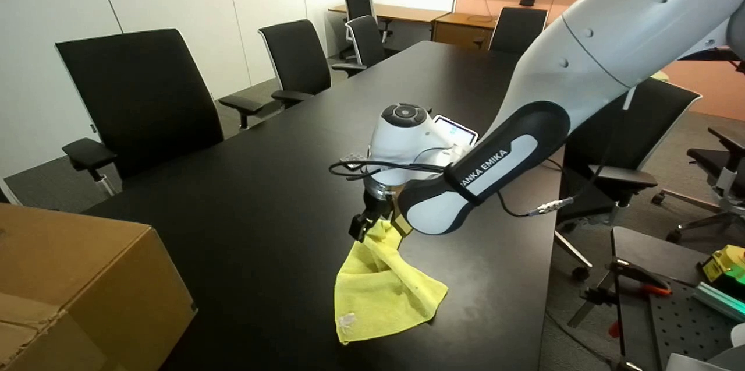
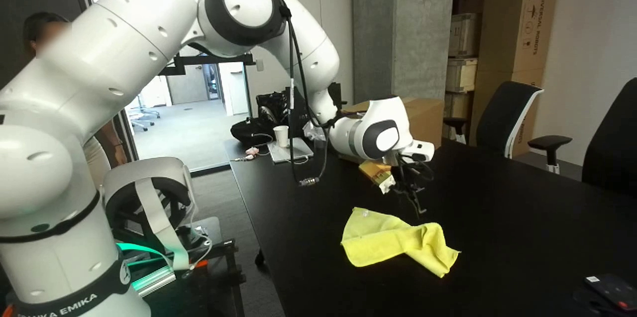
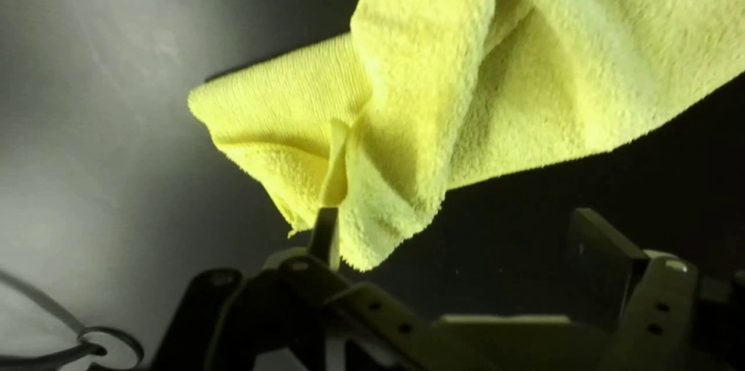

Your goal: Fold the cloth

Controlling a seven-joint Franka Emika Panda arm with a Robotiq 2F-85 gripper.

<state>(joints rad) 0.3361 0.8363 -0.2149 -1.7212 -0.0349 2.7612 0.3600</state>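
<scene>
1. Your arm arches over the table, gripper pointing down.
2. You have its fingers spread wide.
3. The cloth lies rumpled on the table beside one finger; contact unclear.

Black table | rumpled yellow-green cloth | cardboard box | small black device

white arm, black pincer
</scene>
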